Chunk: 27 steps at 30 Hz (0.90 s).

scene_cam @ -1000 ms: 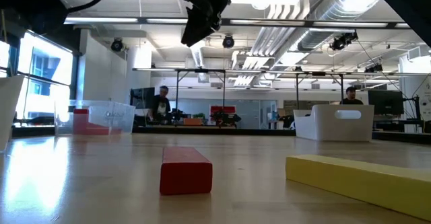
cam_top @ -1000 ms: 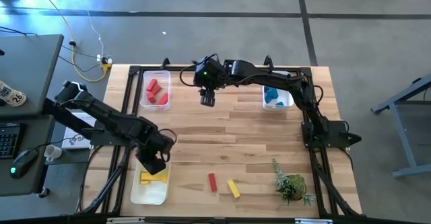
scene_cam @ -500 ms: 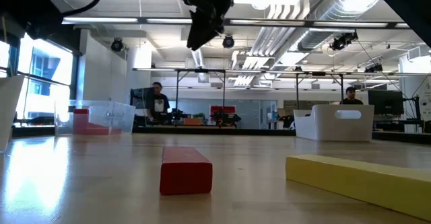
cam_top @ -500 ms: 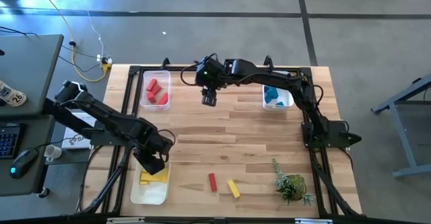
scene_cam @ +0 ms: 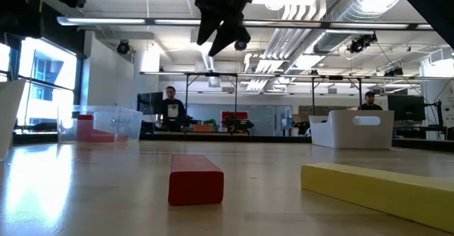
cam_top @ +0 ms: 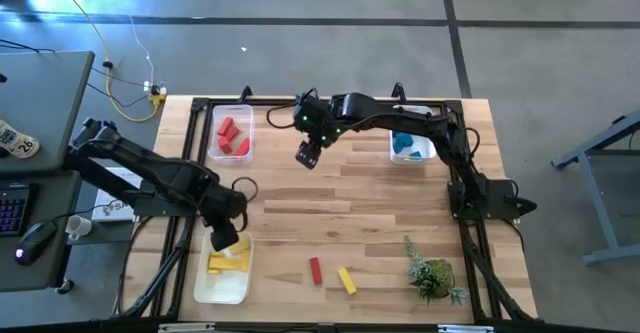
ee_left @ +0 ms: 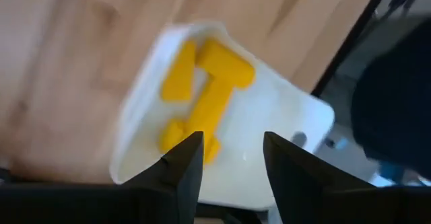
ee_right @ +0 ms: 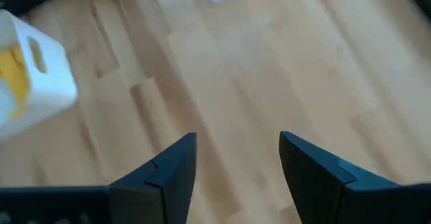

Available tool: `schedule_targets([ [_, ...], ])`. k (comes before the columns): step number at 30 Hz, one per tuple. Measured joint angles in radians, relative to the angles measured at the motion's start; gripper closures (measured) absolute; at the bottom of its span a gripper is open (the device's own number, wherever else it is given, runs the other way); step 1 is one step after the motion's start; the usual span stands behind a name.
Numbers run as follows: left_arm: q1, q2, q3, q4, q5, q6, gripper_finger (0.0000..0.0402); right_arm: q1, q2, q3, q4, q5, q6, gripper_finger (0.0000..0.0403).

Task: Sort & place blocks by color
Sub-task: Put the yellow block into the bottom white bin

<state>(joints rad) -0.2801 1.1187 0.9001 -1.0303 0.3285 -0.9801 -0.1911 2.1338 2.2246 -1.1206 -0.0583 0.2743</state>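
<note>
My left gripper (cam_top: 225, 238) (ee_left: 232, 153) hangs open above the far end of a white bin (cam_top: 205, 285) (ee_left: 296, 116) at the near left, touching nothing. Several yellow blocks (ee_left: 202, 93) (cam_top: 228, 262) lie in that bin. My right gripper (cam_top: 307, 156) (ee_right: 236, 157) (scene_cam: 225, 37) is open and empty, high over the far middle of the table. A red block (cam_top: 315, 270) (scene_cam: 196, 180) and a yellow block (cam_top: 346, 280) (scene_cam: 383, 190) lie flat on the wood near the front edge.
A clear bin (cam_top: 214, 145) holding red blocks (cam_top: 230, 133) stands at the far left. Another bin (cam_top: 428, 151) with blue blocks (cam_top: 404, 143) is at the far right. A small green plant (cam_top: 432, 273) stands near right. Bare wood lies across the table's middle.
My left gripper has risen and drawn back a little from the yellow bin toward the far edge. My right gripper has rolled about its own pointing line while staying over the far middle of the table. The loose red and yellow blocks have kept still.
</note>
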Motion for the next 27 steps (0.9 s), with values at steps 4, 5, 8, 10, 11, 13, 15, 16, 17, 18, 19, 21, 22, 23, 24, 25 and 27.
schedule_targets([
  [4,0.02,-0.055,0.0,-0.028,-0.101,0.101,0.0262,0.038,0.0,0.0,-0.03,-0.006,0.165,0.0206],
  [5,0.025,-0.065,0.0,-0.028,-0.128,0.127,0.0263,0.051,0.0,0.0,-0.036,-0.006,0.2,0.0206],
  [8,0.037,-0.098,0.0,-0.028,-0.195,0.191,0.0264,0.093,0.0,0.0,-0.055,-0.006,0.302,0.0206],
  [10,0.046,-0.112,0.0,-0.028,-0.229,0.238,0.0263,0.122,0.0,0.0,-0.063,0.001,0.365,0.0206],
  [11,0.047,-0.118,0.0,-0.027,-0.246,0.263,0.0263,0.136,0.0,0.0,-0.068,0.008,0.4,0.0206],
  [13,0.052,-0.126,0.0,-0.028,-0.263,0.314,0.0263,0.166,0.0,0.0,-0.081,0.023,0.47,0.0206],
  [15,0.058,-0.126,0.0,-0.028,-0.266,0.369,0.0263,0.194,0.0,0.0,-0.098,0.028,0.539,0.0206],
  [16,0.06,-0.127,0.0,-0.027,-0.266,0.395,0.0264,0.209,0.0,0.0,-0.111,0.032,0.572,0.0206],
  [17,0.063,-0.127,0.0,-0.027,-0.268,0.422,0.0264,0.224,0.0,0.0,-0.125,0.035,0.606,0.0206],
  [18,0.065,-0.127,0.0,-0.027,-0.27,0.443,0.0265,0.24,0.0,0.0,-0.143,0.04,0.639,0.0206],
  [19,0.067,-0.127,0.0,-0.027,-0.272,0.462,0.0265,0.257,0.0,0.0,-0.163,0.047,0.669,0.0206],
  [21,0.071,-0.127,0.0,-0.027,-0.281,0.491,0.0265,0.294,0.0,0.0,-0.206,0.059,0.712,0.0206],
  [22,0.071,-0.127,0.0,-0.027,-0.288,0.501,0.0265,0.313,0.0,0.0,-0.227,0.064,0.727,0.0206],
  [23,0.071,-0.127,0.0,-0.027,-0.292,0.512,0.0264,0.332,0.0,0.0,-0.245,0.069,0.744,0.0206],
  [24,0.071,-0.127,0.0,-0.027,-0.293,0.524,0.0264,0.35,0.0,0.0,-0.258,0.074,0.756,0.0206],
  [25,0.071,-0.127,0.0,-0.027,-0.293,0.536,0.0264,0.37,0.0,0.0,-0.265,0.08,0.764,0.0206],
  [27,0.071,-0.127,0.0,-0.027,-0.292,0.556,0.0265,0.406,0.0,0.0,-0.268,0.092,0.771,0.0206],
])
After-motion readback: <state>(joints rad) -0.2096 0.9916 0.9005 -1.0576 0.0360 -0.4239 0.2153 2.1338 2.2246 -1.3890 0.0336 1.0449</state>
